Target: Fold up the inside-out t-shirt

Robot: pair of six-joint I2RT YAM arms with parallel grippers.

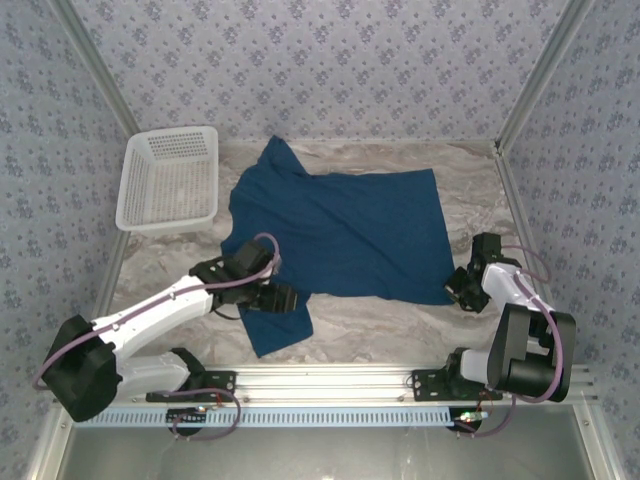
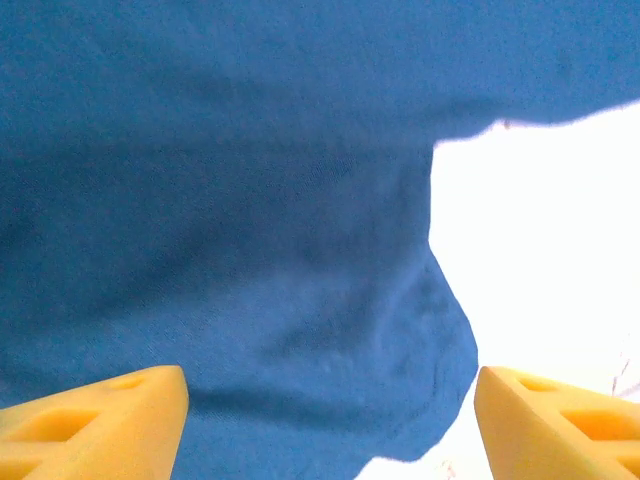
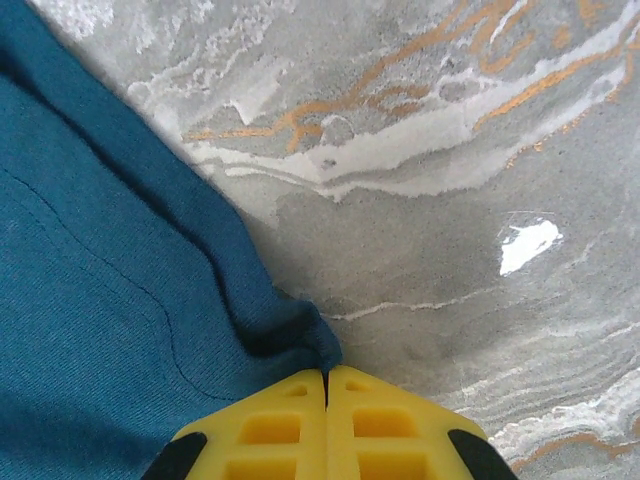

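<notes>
Closest to the bases: the right end effector [image 3: 325,378] was down at the near-right hem corner of the t-shirt [image 1: 350,235]. Its fingers were pressed flat together w/ the cloth puckered up right at the tips. So afaict it was clamped on that corner, tho how much fabric it really had I couldn't say.

Left end effector [image 2: 332,385] was on the other side, jaws wide apart, hanging over the near-left sleeve [image 1: 280,335]. Nothing was in its grip, and I couldn't tell if it touched the cloth.

Step-wise, imo this was the very start of the first fold: one corner pinched, the other side not grabbed yet. The shirt lay mostly flat in the middle of the counter [image 1: 400,320], shoulders to the left, hem to the right. The far sleeve [image 1: 275,155] poked toward the back.

Next move prob needs the left one to drop and pinch the sleeve/shoulder edge. Then both would lift together and carry the near edge over to the far edge, level, so nothing bunches.

Other stuff: a white lattice basket [image 1: 170,175] sat at the far left, near the far sleeve but apart from it afaict. It could get in the way if a fold swung left. The near sleeve flopped out toward the bases and prob needs tucking in first.
</notes>
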